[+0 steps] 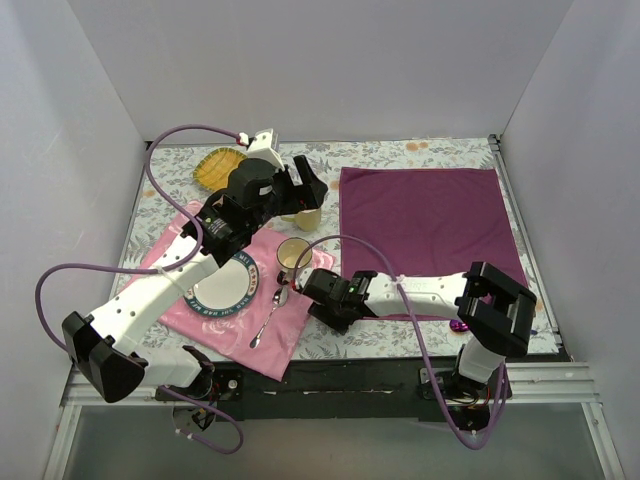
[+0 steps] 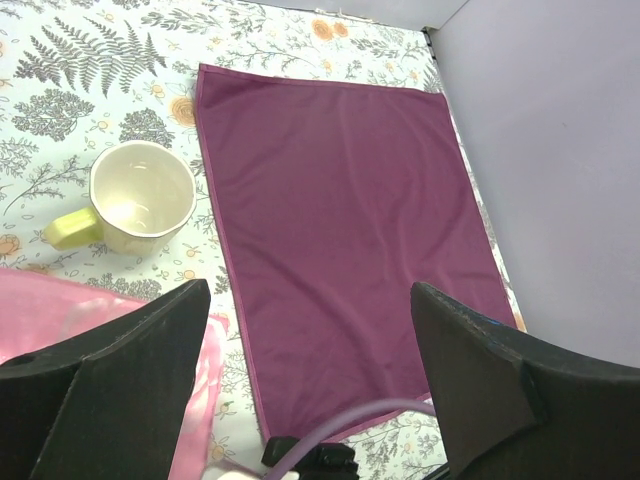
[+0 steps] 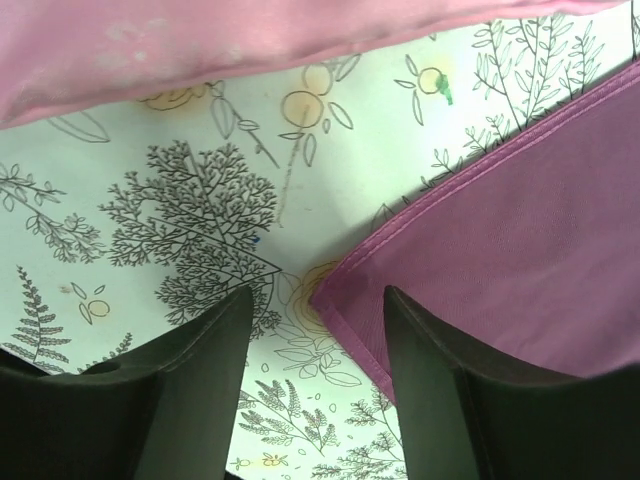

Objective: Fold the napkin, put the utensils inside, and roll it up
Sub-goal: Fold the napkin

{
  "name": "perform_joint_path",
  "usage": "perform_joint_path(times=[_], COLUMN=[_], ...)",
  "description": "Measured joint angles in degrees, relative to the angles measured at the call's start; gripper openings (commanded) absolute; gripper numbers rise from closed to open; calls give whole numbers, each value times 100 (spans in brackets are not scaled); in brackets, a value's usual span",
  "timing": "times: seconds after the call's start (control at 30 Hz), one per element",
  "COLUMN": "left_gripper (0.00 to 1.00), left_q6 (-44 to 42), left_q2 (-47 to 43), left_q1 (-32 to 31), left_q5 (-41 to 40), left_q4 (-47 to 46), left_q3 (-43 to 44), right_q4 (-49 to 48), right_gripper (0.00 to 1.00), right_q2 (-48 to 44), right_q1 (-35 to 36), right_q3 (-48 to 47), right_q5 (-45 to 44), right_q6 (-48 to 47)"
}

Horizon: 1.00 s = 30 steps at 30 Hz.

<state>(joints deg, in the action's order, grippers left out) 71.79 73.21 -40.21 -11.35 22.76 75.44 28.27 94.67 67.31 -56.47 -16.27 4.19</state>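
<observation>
The dark purple napkin (image 1: 430,225) lies flat on the table's right half. It also shows in the left wrist view (image 2: 340,220) and the right wrist view (image 3: 520,230). My right gripper (image 1: 320,292) is open and low over the napkin's near left corner (image 3: 335,295), which lies between its fingers (image 3: 315,400). My left gripper (image 1: 308,192) is open and empty, held high left of the napkin (image 2: 310,400). A small shiny purple head (image 1: 459,326), probably the utensil's, peeks out by my right arm's elbow. Its handle is hidden.
A pink placemat (image 1: 240,310) at left carries a plate (image 1: 225,283), a silver spoon (image 1: 268,318) and a cup (image 1: 293,257). A yellow-handled mug (image 2: 140,195) stands under the left gripper. A yellow leaf dish (image 1: 220,168) sits at the back left. White walls enclose the table.
</observation>
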Motion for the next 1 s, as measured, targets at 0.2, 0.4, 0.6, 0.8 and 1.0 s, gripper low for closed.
perform_joint_path(times=[0.2, 0.4, 0.6, 0.8, 1.0], left_gripper=[82, 81, 81, 82, 81], left_q6=[0, 0, -26, -59, -39], left_q2=[0, -2, -2, 0, 9], left_q1=[2, 26, 31, 35, 35], left_q5=[20, 39, 37, 42, 212], left_q4=[-7, -9, -4, -9, -55], left_q3=[-2, -7, -7, -7, -31], right_q4=[59, 28, 229, 1163, 1692], right_gripper=[53, 14, 1, 1, 1], right_q2=[63, 170, 256, 223, 356], right_q1=[199, 221, 221, -188, -1987], right_q3=[-33, -61, -197, -584, -994], right_q5=[-365, -531, -1110, -3213, -5259], right_q6=[-4, -13, 352, 1902, 2992])
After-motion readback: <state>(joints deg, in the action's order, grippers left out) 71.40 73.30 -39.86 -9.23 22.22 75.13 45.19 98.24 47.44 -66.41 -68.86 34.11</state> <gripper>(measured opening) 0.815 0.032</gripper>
